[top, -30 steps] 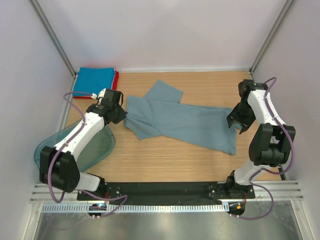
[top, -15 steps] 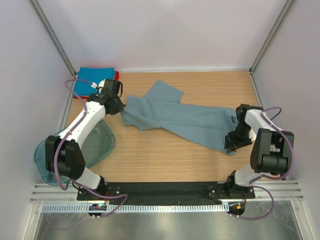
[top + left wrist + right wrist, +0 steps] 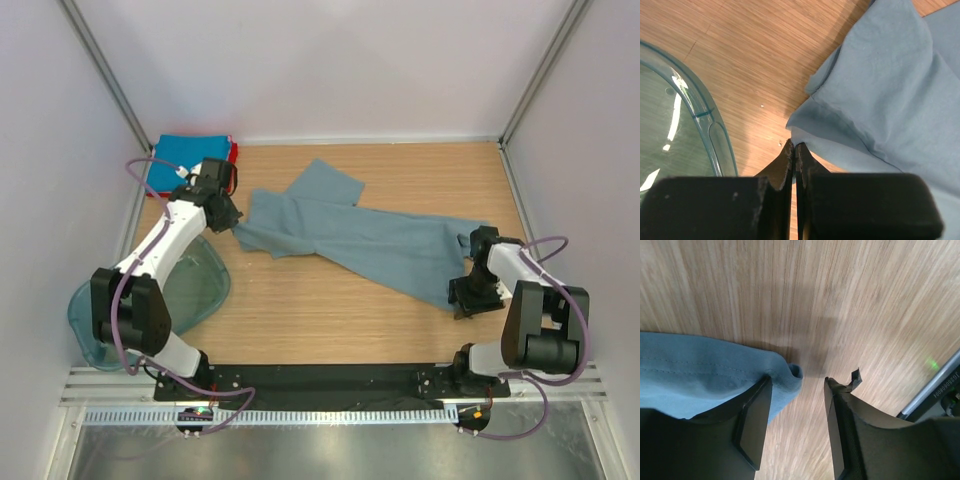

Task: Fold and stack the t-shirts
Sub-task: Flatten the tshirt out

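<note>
A dusty grey-blue t-shirt (image 3: 370,245) lies spread and crumpled across the middle of the wooden table. My left gripper (image 3: 232,222) is at its left edge, shut on a corner of the cloth (image 3: 794,146). Low over the shirt's near right corner is my right gripper (image 3: 462,300). In the right wrist view its jaws (image 3: 797,382) stand apart, and the rolled hem (image 3: 700,375) lies against the left finger (image 3: 757,415). A bright blue folded t-shirt (image 3: 185,160) lies on a red one (image 3: 233,155) at the back left.
A translucent teal tub (image 3: 195,290) sits at the near left under my left arm; its rim (image 3: 715,135) is close beside the left fingers. White walls and metal posts close in the table on three sides.
My left gripper has drawn the shirt's left edge further left. My right arm has swung down from the right side to the shirt's near right corner.
</note>
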Robot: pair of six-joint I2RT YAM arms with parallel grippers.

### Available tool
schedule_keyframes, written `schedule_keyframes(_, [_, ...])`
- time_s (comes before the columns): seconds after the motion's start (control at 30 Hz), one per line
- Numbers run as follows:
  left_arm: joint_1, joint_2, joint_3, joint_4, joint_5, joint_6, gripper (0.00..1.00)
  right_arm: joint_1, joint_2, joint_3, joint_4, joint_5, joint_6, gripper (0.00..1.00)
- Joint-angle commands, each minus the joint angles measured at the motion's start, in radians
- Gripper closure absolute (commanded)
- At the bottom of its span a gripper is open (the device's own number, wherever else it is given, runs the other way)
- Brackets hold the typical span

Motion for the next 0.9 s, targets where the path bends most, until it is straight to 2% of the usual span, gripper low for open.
schedule_keyframes(0.0, [0.01, 0.013, 0.03, -0.001, -0.008, 0.016, 1.0, 0.002, -0.036, -0.033, 0.12, 0.077, 0.047, 0.45])
schedule_keyframes(0.1, [0.01, 0.025, 0.05, -0.007, -0.004, 0.013, 1.0, 0.002, -0.007, -0.04, 0.206, 0.104, -0.017, 0.49])
schedule_keyframes(0.13, [0.01, 0.025, 0.054, -0.007, 0.001, 0.012, 1.0, 0.002, 0.019, -0.027, 0.208, 0.13, -0.033, 0.61])
schedule_keyframes(0.23, [0.007, 0.028, 0.062, -0.011, 0.016, 0.004, 1.0, 0.003, 0.05, 0.103, 0.119, 0.233, -0.131, 0.76])
schedule_keyframes(0.3, [0.006, 0.026, 0.059, -0.01, 0.028, -0.001, 1.0, 0.005, 0.066, 0.233, -0.002, 0.285, -0.204, 0.79])
schedule_keyframes(0.4, [0.001, 0.028, 0.051, -0.004, 0.03, -0.002, 1.0, 0.009, 0.101, 0.345, -0.078, 0.316, -0.287, 0.76])
schedule_keyframes(0.47, [-0.002, 0.032, 0.048, 0.002, 0.036, -0.004, 1.0, 0.009, 0.124, 0.365, -0.056, 0.26, -0.33, 0.64])
schedule_keyframes(0.53, [-0.002, 0.043, 0.051, 0.004, 0.044, -0.004, 1.0, 0.025, 0.162, 0.388, -0.03, 0.235, -0.382, 0.56])
schedule_keyframes(0.57, [-0.004, 0.048, 0.059, 0.002, 0.05, -0.002, 1.0, 0.034, 0.173, 0.404, -0.068, 0.233, -0.37, 0.55])
schedule_keyframes(0.67, [-0.007, 0.048, 0.061, 0.001, 0.045, -0.002, 1.0, 0.04, 0.141, 0.388, -0.14, 0.195, -0.3, 0.57])
schedule_keyframes(0.77, [-0.011, 0.055, 0.061, 0.001, 0.024, -0.002, 1.0, 0.04, 0.046, 0.298, -0.162, 0.1, -0.222, 0.65])
schedule_keyframes(0.87, [-0.01, 0.08, 0.087, -0.008, -0.021, 0.016, 1.0, 0.04, -0.008, 0.235, -0.193, 0.121, -0.205, 0.72])
